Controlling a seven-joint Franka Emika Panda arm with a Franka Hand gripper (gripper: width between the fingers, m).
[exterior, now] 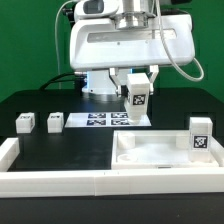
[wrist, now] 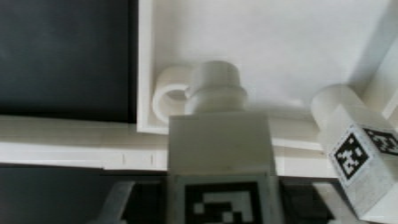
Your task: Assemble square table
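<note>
My gripper (exterior: pixel 136 88) is shut on a short white leg (exterior: pixel 136 98) with a black-and-white tag and holds it in the air, above the square table panel (exterior: pixel 150 152). In the wrist view the held leg (wrist: pixel 217 135) sits between my fingers (wrist: pixel 132 196), and its threaded tip is just right of the panel's corner socket (wrist: pixel 173 92). A second leg (exterior: pixel 200 136) stands upright on the panel's right side; it also shows in the wrist view (wrist: pixel 358 132). Two more legs (exterior: pixel 24 123) (exterior: pixel 54 123) lie on the black table at the exterior view's left.
The marker board (exterior: pixel 100 120) lies flat behind the panel. A long white L-shaped rail (exterior: pixel 50 180) runs along the front and left edges. The robot's white base (exterior: pixel 130 45) fills the back.
</note>
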